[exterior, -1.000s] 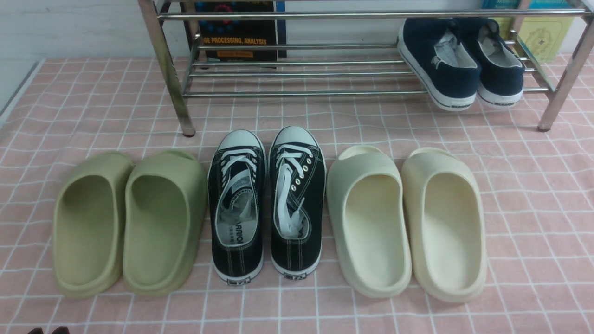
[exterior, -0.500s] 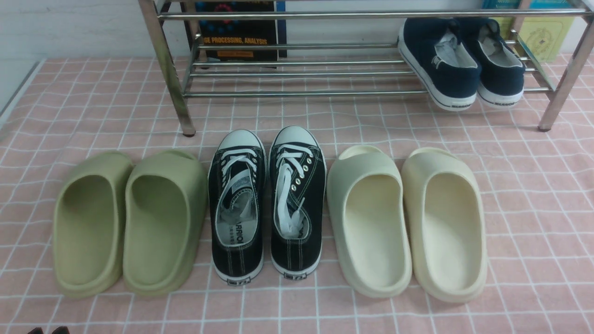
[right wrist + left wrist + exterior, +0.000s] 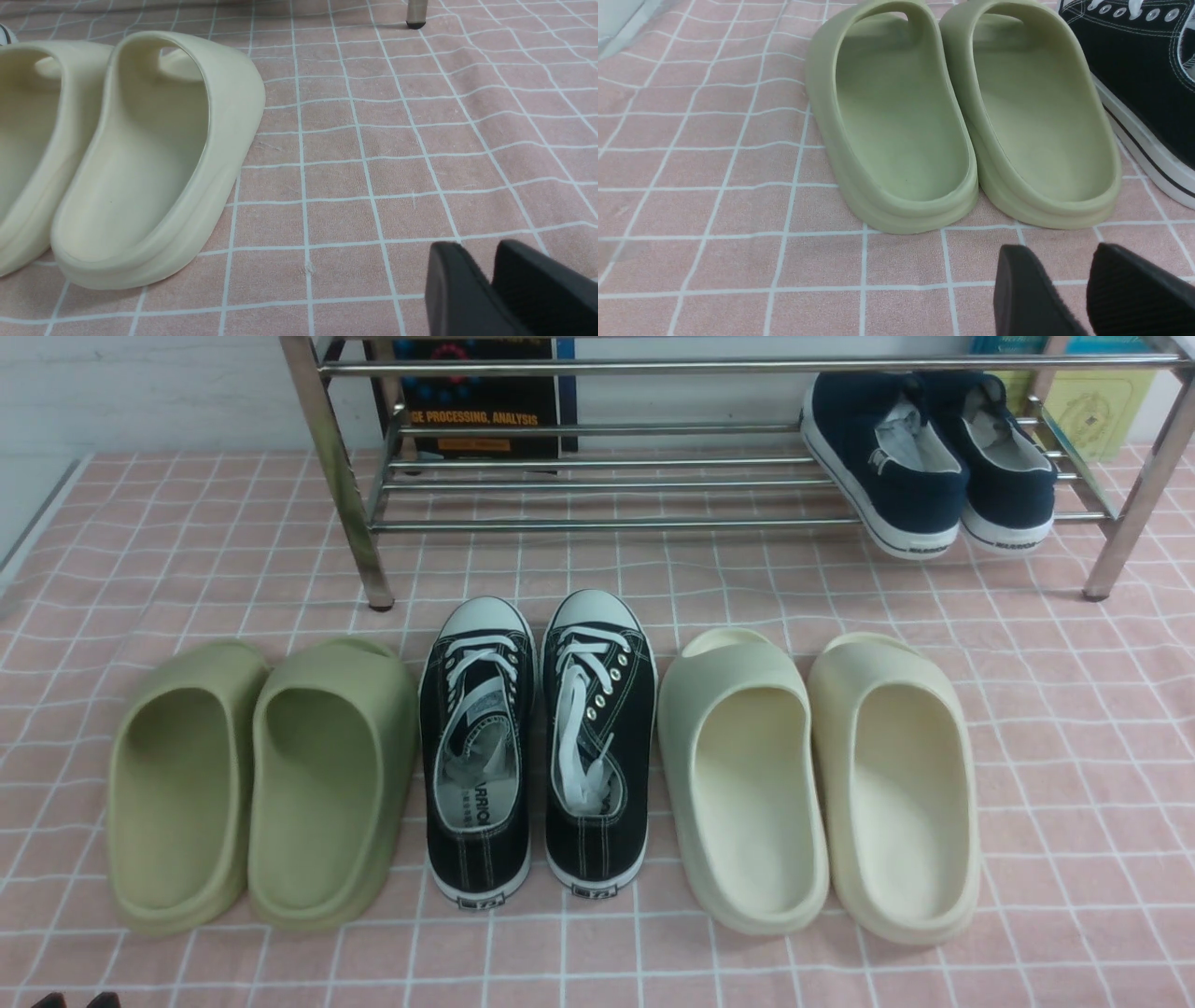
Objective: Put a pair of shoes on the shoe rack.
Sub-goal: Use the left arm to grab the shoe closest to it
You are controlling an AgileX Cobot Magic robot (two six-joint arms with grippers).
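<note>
left gripper [image 3: 1064, 261] is held low over the pink checked cloth [image 3: 1074, 756], near the heels of the olive slippers [image 3: 327, 784], jaws parted and nothing grasped. right gripper [image 3: 483, 254] is seen slightly parted and empty beside the cream slippers [image 3: 747, 784]. black sneakers [image 3: 481, 756] are set side by side on the cloth between both slipper pairs, toes pointed at the shoe rack [image 3: 607, 525], where navy shoes [image 3: 924, 457] are rested at the right end.

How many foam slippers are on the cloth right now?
4. Left of the black sneakers: outer olive-green slipper, inner olive-green slipper. Right of them: inner cream slipper, outer cream slipper. None appears hidden.
</note>
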